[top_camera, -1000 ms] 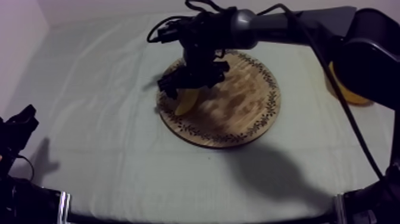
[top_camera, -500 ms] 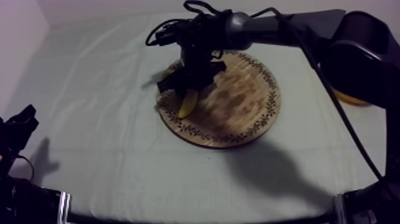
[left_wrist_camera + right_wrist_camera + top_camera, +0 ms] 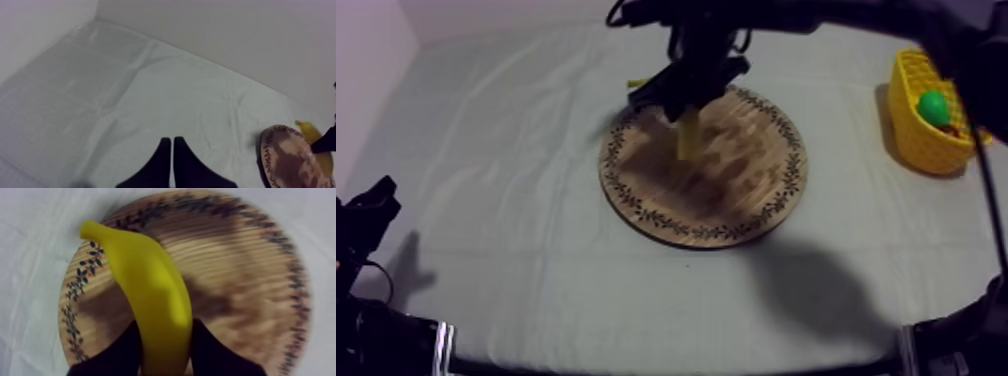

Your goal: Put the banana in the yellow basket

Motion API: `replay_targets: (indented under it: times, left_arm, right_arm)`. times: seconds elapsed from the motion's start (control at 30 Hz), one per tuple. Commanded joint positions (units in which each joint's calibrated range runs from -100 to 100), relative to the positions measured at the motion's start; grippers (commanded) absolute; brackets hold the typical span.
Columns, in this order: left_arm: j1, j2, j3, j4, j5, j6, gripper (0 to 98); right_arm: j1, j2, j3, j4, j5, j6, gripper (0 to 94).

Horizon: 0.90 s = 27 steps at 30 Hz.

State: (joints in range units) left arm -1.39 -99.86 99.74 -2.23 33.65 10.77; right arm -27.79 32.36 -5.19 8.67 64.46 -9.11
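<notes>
My right gripper (image 3: 686, 95) is shut on the yellow banana (image 3: 688, 135), which hangs above the far left part of the round wooden board (image 3: 736, 190). In the right wrist view the banana (image 3: 150, 298) sits between the two black fingers (image 3: 210, 353), its tip pointing away over the board's patterned rim (image 3: 75, 303). The yellow basket (image 3: 921, 140) stands at the far right of the table. My left gripper (image 3: 371, 205) rests low at the left, its fingers (image 3: 172, 155) together as a narrow wedge over the bare cloth.
A green toy fruit (image 3: 933, 105) lies in the basket. From the left wrist view the board (image 3: 287, 160) and the banana (image 3: 310, 135) show far off beside the right gripper. Grey-white cloth surrounds the board on all sides.
The right gripper closed on the banana and lifted it off the board's left part, moving up and toward the far side. The arm rose, uncovering the basket. The left arm stayed still.
</notes>
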Motion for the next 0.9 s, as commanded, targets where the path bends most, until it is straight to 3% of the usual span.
replay_targets:
  times: [0.0,0.17,0.4,0.67,0.87]
  left_arm:
    - [-0.02,0.03,0.04,0.01,-0.02,0.0,0.1]
    - [-0.02,0.03,0.04,0.01,-0.02,0.0,0.1]
    - [-0.02,0.03,0.04,0.01,-0.02,0.0,0.1]
    - [-0.02,0.03,0.04,0.01,-0.02,0.0,0.1]
    - [-0.02,0.03,0.04,0.01,-0.02,0.0,0.1]
  right_arm:
    - [1.6,-10.23,6.46,0.1,0.21,1.99,30.7]
    - [7.25,-21.69,16.35,-0.15,-0.03,6.34,31.0]
    - [19.12,-33.29,27.48,-0.74,-2.05,13.25,31.5]
    - [32.18,-36.22,34.12,-1.59,-6.96,19.68,32.5]
    - [38.67,-34.64,36.24,-2.54,-10.31,22.55,33.0]
